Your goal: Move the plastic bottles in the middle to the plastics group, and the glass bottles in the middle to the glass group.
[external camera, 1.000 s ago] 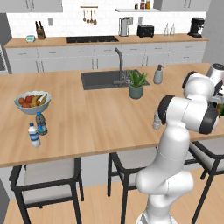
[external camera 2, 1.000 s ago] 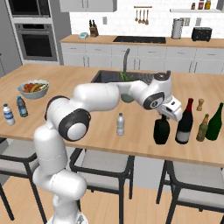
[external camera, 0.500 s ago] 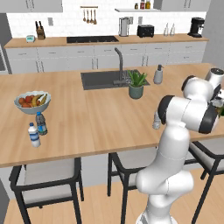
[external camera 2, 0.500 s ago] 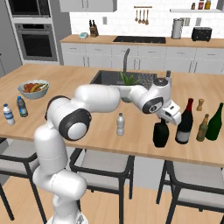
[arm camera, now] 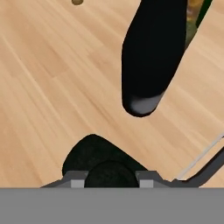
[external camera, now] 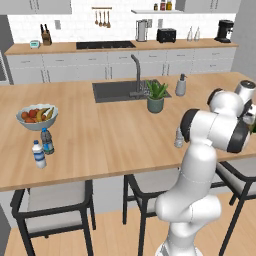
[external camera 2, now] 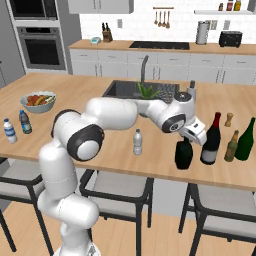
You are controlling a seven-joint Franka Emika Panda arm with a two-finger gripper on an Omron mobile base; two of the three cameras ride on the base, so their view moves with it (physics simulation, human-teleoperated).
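Right base view, fingers [external camera 2: 188, 141] moved down, clamped on squat black bottle [external camera 2: 183, 154]

The white arm rose from its base, bent at the elbow and reached out level to the robot's right; the wrist turned downward (dark joints showing); the claw [external camera 2: 192, 137] pointed down, its fingers [arm camera: 75, 179] set partly apart on either side of the squat black bottle's [external camera 2: 183, 154] neck.

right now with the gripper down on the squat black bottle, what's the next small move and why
Probably finish setting it down beside the glass bottles and let go. In the hand view the gripper sits around the neck of the squat black bottle, apparently closed on it. The wine bottle stands close beside it, so a sideways move risks knocking it; the olive-green bottle is farther right.
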